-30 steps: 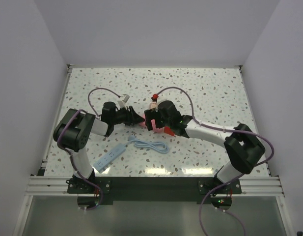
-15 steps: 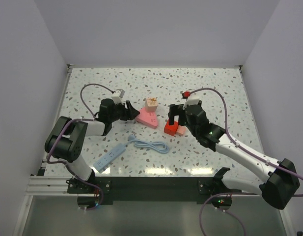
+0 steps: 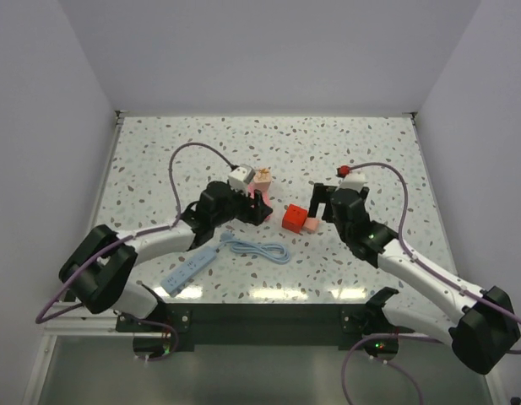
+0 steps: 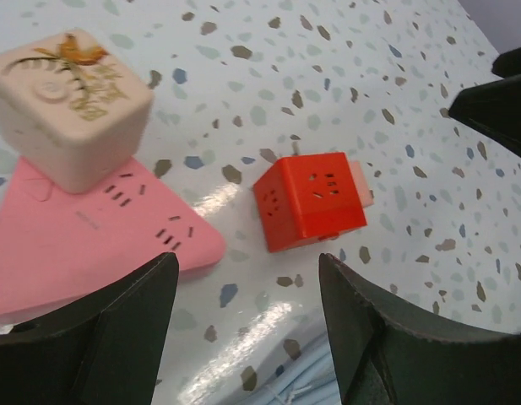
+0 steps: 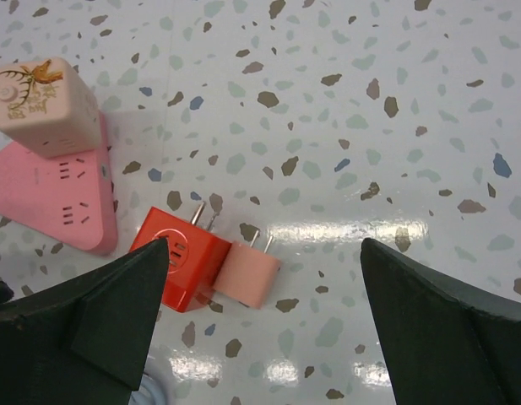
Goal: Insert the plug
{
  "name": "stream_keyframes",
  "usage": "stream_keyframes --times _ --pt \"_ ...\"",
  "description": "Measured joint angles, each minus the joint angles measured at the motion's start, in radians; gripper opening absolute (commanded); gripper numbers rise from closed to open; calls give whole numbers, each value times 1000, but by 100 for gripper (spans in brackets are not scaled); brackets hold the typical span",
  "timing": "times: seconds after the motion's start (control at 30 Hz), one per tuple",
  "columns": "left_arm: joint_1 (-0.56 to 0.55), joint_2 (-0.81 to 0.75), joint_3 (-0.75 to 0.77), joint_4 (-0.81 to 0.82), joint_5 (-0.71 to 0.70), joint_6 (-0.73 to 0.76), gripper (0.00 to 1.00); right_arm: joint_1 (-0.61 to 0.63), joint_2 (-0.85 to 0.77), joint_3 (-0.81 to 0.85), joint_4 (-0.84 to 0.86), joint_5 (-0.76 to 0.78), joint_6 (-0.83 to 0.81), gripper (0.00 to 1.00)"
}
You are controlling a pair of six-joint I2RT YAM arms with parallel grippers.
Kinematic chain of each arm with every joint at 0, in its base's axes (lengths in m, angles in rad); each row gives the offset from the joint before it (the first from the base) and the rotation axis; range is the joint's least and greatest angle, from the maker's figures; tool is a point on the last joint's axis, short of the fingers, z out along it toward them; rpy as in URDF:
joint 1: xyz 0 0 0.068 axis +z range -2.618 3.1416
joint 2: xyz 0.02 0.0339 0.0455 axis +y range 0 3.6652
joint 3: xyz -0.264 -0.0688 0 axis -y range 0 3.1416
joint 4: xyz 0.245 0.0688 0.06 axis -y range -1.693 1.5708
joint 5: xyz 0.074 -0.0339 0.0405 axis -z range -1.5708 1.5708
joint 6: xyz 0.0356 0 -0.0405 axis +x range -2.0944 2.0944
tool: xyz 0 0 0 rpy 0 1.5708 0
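The plug (image 5: 247, 272) is a small salmon cube lying on the table with its two metal prongs showing, and it touches the larger red cube (image 5: 180, 261). From above, the plug (image 3: 312, 225) sits just right of the red cube (image 3: 293, 219). My right gripper (image 5: 264, 321) is open above both, holding nothing, and stands right of them (image 3: 321, 205). My left gripper (image 4: 247, 337) is open and empty, pointing at the red cube (image 4: 309, 198), with a sliver of the plug (image 4: 362, 182) behind it. In the top view the left gripper (image 3: 258, 209) is at the pink triangle.
A flat pink triangle (image 4: 83, 245) carries a beige cube (image 4: 70, 105) with a bird print. It lies left of the red cube. A coiled light-blue cable (image 3: 258, 250) and a pale blue bar (image 3: 188, 270) lie nearer the arms' bases. White walls enclose the table.
The left arm has moved slightly right, still at the triangle, and its jaws have opened wider. The right gripper has drawn back to the right, off the red cube and plug.
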Motion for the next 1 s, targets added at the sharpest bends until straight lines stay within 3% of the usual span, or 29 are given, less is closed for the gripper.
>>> stream_keyframes --times 0.33,0.53,1.0 --pt "-190 256 196 -45 -20 -1 74 -12 -153 -93 15 44 45 99" --pt "-240 365 337 -93 -55 3 76 -17 -201 -126 18 62 45 99" --pt "-285 468 447 -215 -111 24 81 -23 -285 -174 13 84 43 99"
